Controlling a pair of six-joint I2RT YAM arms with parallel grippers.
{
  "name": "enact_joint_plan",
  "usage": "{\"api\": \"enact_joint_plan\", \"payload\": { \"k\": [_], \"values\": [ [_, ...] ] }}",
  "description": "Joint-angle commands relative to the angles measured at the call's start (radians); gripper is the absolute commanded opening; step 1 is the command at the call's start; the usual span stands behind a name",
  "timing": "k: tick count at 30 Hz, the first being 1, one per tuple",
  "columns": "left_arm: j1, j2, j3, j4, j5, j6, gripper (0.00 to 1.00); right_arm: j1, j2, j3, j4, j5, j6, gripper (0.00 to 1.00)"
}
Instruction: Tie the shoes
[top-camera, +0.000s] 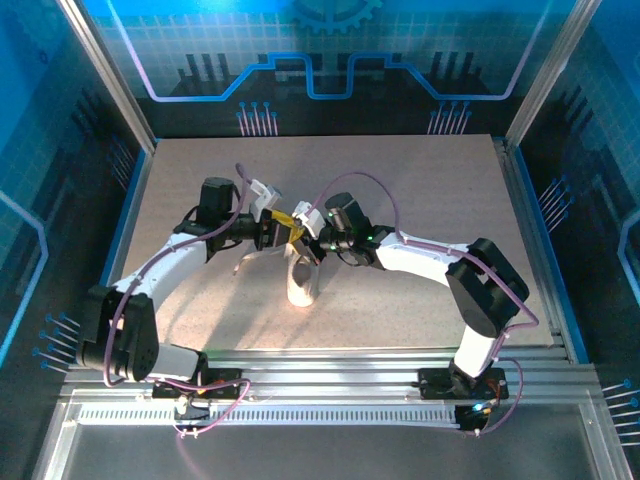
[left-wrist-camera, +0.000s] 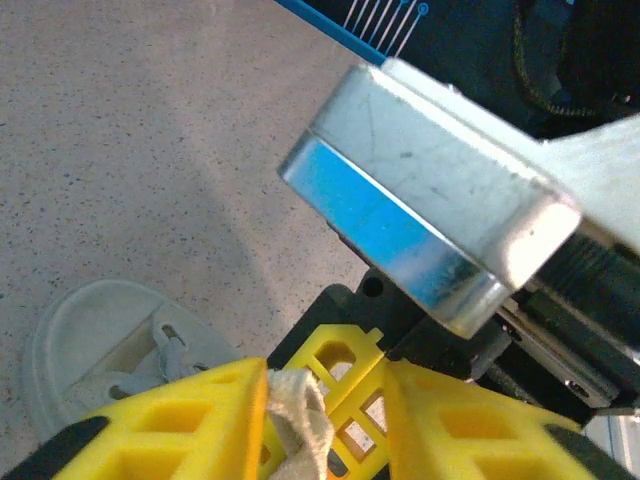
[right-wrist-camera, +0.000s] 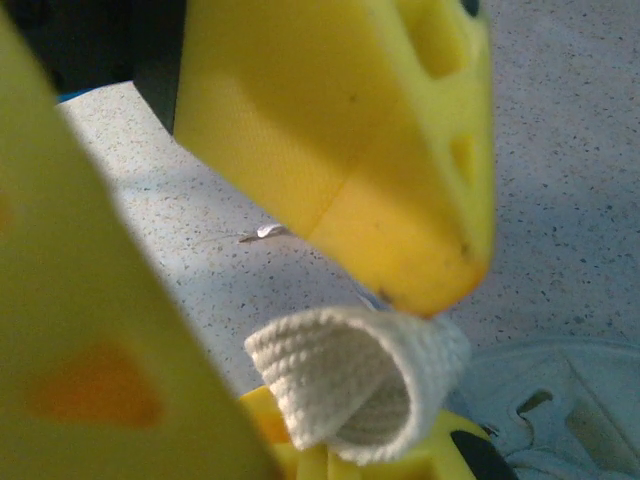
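Observation:
The small white sneaker (top-camera: 300, 282) lies mid-table, toe toward the near edge; its open top also shows in the left wrist view (left-wrist-camera: 100, 340) and the right wrist view (right-wrist-camera: 560, 410). Both grippers meet tip to tip just above its far end. My left gripper (top-camera: 280, 232) (left-wrist-camera: 328, 370) has its yellow fingers apart, and a folded loop of white lace (left-wrist-camera: 300, 405) rests against the left finger. My right gripper (top-camera: 305, 228) (right-wrist-camera: 320, 360) is shut; its fingertips hold the lace loop (right-wrist-camera: 350, 380) from below.
A loose lace end (top-camera: 243, 263) trails on the speckled table (top-camera: 420, 190) left of the shoe. The right wrist's metal housing (left-wrist-camera: 420, 215) hangs close over the left gripper. A small scrap (right-wrist-camera: 262, 233) lies on the table. Blue walls and frame posts ring the table.

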Motion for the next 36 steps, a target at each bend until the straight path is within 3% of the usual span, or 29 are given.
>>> {"api": "enact_joint_plan", "payload": {
  "k": [1,6,9,14,19,22,23,25,28,36],
  "values": [
    [-0.006,0.017,-0.006,-0.007,0.009,0.031,0.31,0.006,-0.036,0.013,-0.009,-0.018,-0.015,0.00],
    [-0.007,0.029,-0.003,-0.010,-0.003,0.033,0.29,0.005,-0.039,0.014,-0.009,-0.019,-0.016,0.00],
    [-0.007,0.017,-0.021,0.018,-0.066,0.017,0.38,0.003,-0.040,0.014,-0.012,-0.018,-0.016,0.00],
    [-0.007,0.005,-0.030,0.042,-0.093,0.004,0.38,0.004,-0.042,0.012,-0.012,-0.021,-0.019,0.00],
    [-0.009,0.025,-0.019,0.043,-0.045,-0.004,0.23,0.004,-0.042,0.011,-0.010,-0.023,-0.019,0.00],
    [-0.011,0.020,-0.023,0.071,-0.020,-0.017,0.00,0.003,-0.046,0.010,-0.013,-0.016,-0.017,0.00],
    [-0.013,0.014,-0.026,0.085,-0.016,-0.028,0.00,0.002,-0.050,0.004,-0.008,-0.007,-0.010,0.03],
    [-0.019,0.000,-0.036,0.123,-0.015,-0.048,0.00,-0.012,-0.073,-0.021,0.022,-0.013,0.029,0.31],
    [-0.028,-0.019,-0.048,0.172,-0.026,-0.084,0.00,-0.044,-0.131,-0.097,0.099,-0.070,0.091,0.47],
    [-0.056,-0.017,-0.060,0.239,-0.052,-0.151,0.00,-0.053,-0.195,-0.163,0.134,0.004,0.142,0.47]
  ]
}}
